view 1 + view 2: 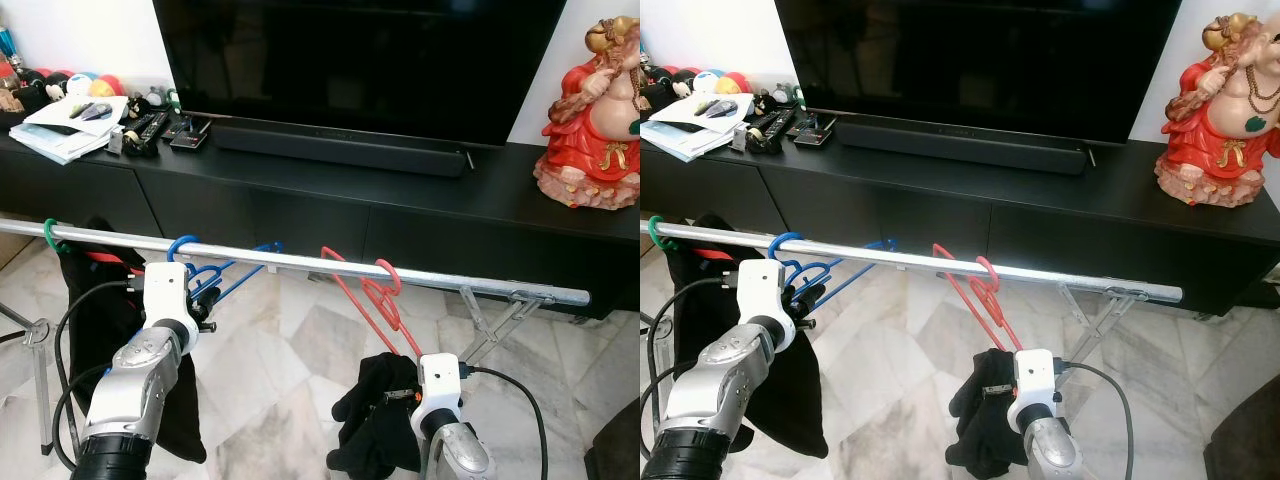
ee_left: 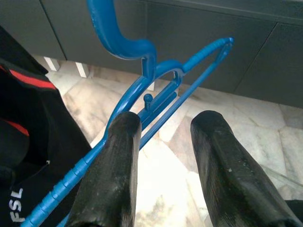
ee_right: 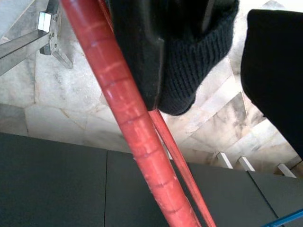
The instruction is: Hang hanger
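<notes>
A silver rail (image 1: 300,262) runs across in front of a black TV cabinet. A blue hanger (image 1: 215,275) hooks over the rail on the left. My left gripper (image 2: 165,123) is open just below the blue hanger's hook, and the blue hanger's arm (image 2: 156,101) runs along one finger (image 2: 113,165). A red hanger (image 1: 375,290) hooks over the rail near the middle and carries a black knitted garment (image 1: 375,420). My right gripper (image 3: 213,118) is open at the red hanger's lower end, with the red arm (image 3: 128,118) beside one finger and the knit fabric (image 3: 199,52) between the fingers.
A green hook (image 1: 50,235) holds a black garment (image 1: 95,300) at the rail's left end. The rail's folding legs (image 1: 490,315) stand on the marble floor. The cabinet (image 1: 400,200) bears a TV, a soundbar (image 1: 340,148), remotes, papers and a red figurine (image 1: 595,120).
</notes>
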`<state>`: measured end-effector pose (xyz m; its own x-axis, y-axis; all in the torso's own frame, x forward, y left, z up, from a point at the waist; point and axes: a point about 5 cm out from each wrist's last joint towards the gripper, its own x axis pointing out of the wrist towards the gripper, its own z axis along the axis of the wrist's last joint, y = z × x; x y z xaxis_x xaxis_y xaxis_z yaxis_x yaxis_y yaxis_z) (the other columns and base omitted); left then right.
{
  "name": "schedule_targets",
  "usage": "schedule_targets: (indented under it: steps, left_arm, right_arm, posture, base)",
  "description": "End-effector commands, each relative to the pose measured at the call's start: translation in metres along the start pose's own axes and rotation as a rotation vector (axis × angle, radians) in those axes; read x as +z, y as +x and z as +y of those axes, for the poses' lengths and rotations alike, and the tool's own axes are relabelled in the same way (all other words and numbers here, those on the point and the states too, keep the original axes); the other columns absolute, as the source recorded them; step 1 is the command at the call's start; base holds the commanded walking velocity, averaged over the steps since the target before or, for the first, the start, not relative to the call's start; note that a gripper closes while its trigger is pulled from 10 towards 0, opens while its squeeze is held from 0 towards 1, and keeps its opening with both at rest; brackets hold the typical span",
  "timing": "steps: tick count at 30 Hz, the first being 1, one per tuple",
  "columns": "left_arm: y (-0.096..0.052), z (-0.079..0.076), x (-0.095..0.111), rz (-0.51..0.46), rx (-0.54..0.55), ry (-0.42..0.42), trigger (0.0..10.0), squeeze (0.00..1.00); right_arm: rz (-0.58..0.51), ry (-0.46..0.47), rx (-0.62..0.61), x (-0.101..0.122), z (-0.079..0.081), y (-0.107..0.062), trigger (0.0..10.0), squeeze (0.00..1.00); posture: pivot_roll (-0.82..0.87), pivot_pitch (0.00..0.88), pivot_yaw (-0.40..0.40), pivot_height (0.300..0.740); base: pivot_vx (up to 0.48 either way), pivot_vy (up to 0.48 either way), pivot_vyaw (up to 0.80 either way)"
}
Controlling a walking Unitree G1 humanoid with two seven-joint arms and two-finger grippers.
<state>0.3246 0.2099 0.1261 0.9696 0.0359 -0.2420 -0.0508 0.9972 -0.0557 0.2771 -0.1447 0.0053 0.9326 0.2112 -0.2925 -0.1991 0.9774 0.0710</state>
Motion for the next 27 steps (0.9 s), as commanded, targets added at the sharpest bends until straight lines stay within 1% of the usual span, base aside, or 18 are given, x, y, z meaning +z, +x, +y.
schedule_targets:
  steps: [1,2,3,4,6,7,14,18,23,24,27]
  left_arm:
    - [-0.001,-0.001,0.007,-0.005,-0.017,-0.012,10.0,0.00]
    - [-0.002,-0.003,0.008,0.000,-0.029,-0.013,10.0,0.16]
    - [-0.002,-0.004,0.008,0.008,-0.029,-0.006,10.0,0.93]
    - [-0.003,-0.005,0.008,0.015,-0.034,0.002,10.0,1.00]
    - [-0.004,-0.006,0.008,0.035,-0.041,0.040,10.0,1.00]
    - [-0.004,-0.006,0.008,0.038,-0.042,0.046,10.0,1.00]
    - [-0.010,-0.008,0.012,0.071,-0.057,0.054,10.0,1.00]
    - [-0.017,-0.011,0.019,0.082,-0.083,0.086,10.0,1.00]
    - [-0.020,0.000,0.031,0.057,-0.018,0.124,10.0,1.00]
    - [-0.019,0.002,0.032,0.049,-0.013,0.130,10.0,0.00]
    - [-0.017,0.006,0.030,0.051,0.006,0.140,10.0,0.00]
  right_arm:
    - [-0.018,-0.012,0.007,0.003,0.001,0.001,10.0,0.00]
    - [-0.016,-0.013,0.008,0.003,0.000,0.001,10.0,0.00]
    - [-0.015,-0.012,0.008,0.002,0.000,0.001,10.0,0.00]
    - [-0.014,-0.012,0.007,0.002,0.000,0.001,10.0,0.00]
    - [-0.009,-0.012,0.006,0.001,0.000,0.001,10.0,0.00]
    - [-0.008,-0.011,0.006,0.000,-0.001,0.001,10.0,0.00]
    - [0.003,-0.012,0.003,-0.002,-0.002,0.001,10.0,0.00]
    - [0.004,-0.012,0.002,-0.003,-0.002,0.000,10.0,0.00]
    - [0.001,-0.015,0.006,-0.002,0.000,0.001,10.0,0.00]
    - [-0.001,-0.016,0.008,-0.001,0.000,0.001,10.0,0.00]
    - [-0.004,-0.019,0.011,-0.001,0.001,0.002,10.0,0.00]
  posture:
    - [0.00,0.116,0.018,0.740]
    - [0.00,0.116,0.018,0.740]
    - [0.00,0.118,0.019,0.740]
    - [0.00,0.117,0.019,0.740]
    - [0.00,0.118,0.019,0.740]
    - [0.00,0.118,0.019,0.740]
    - [-0.01,0.119,0.021,0.740]
    - [0.00,0.121,0.021,0.740]
    - [0.00,0.119,0.019,0.740]
    - [0.00,0.119,0.019,0.740]
    - [0.00,0.117,0.019,0.740]
  base:
    - [0.000,0.000,0.00]
    - [0.000,0.000,0.00]
    - [0.000,0.000,0.00]
    - [0.000,0.000,0.00]
    - [0.000,0.000,0.00]
    - [0.000,0.000,0.00]
    - [0.000,0.000,0.00]
    - [0.000,0.000,0.00]
    - [0.000,0.000,0.00]
    - [0.000,0.000,0.00]
    - [0.000,0.000,0.00]
